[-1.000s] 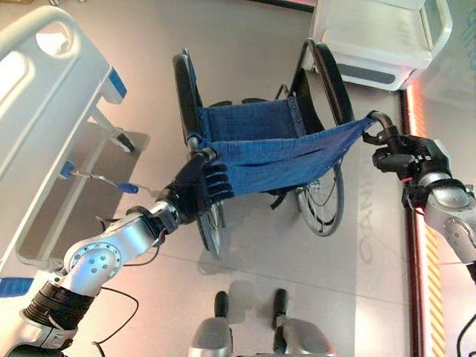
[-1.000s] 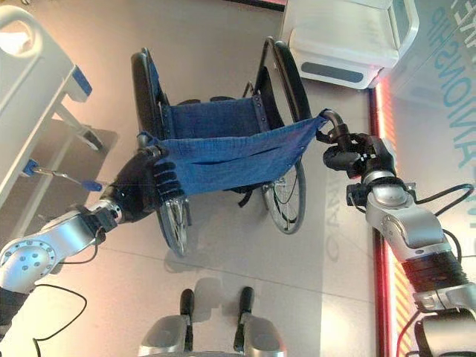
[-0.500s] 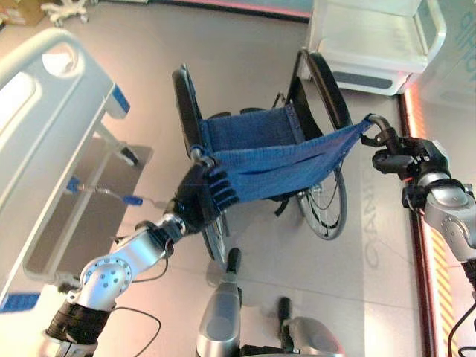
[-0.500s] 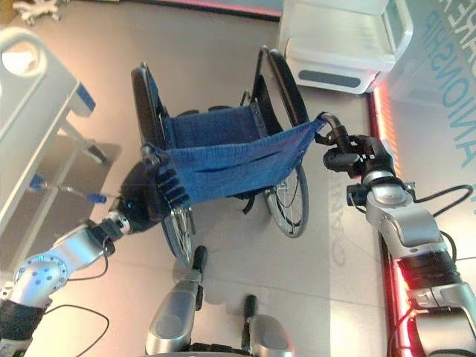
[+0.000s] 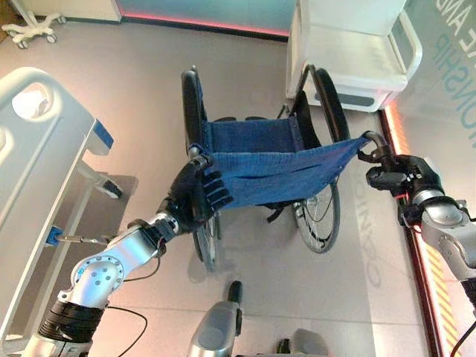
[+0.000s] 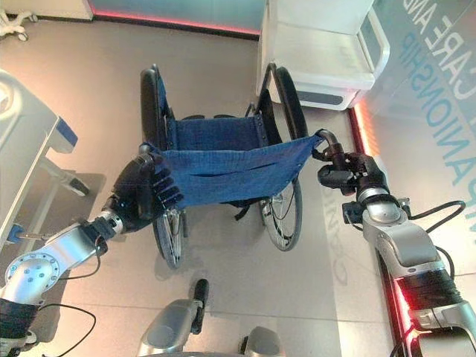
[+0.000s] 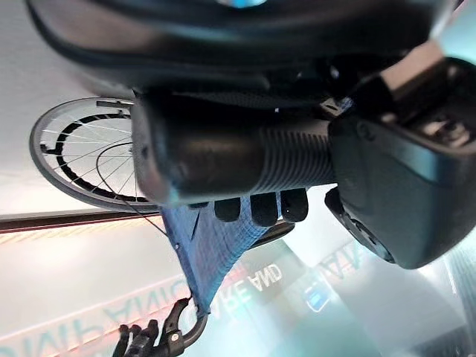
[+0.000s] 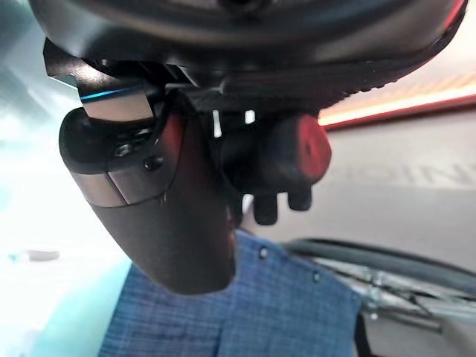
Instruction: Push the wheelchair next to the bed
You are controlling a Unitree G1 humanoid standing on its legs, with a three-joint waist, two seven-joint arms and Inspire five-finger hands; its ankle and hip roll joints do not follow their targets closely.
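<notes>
Wheelchair (image 5: 260, 160) rolled fwd; both hands, left hand (image 5: 195, 195) and right hand (image 5: 398, 172), curled round its handles. Bed (image 5: 37, 186) sits well left: you'll overshoot unless you steer.

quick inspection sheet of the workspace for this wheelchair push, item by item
surface: pale tiled floor, glossy.
job's things: wheelchair upright, blue fabric back towards the robot; bed to its left, apart from it.
clutter: white wheeled stand base at far left corner.
hands: left hand curled round the left push handle; right hand curled round the right push handle.
cables: nothing seen beyond the robot's own.
surroundings: white chair-like unit beyond the wheelchair; red lit strip along the right floor edge.
</notes>
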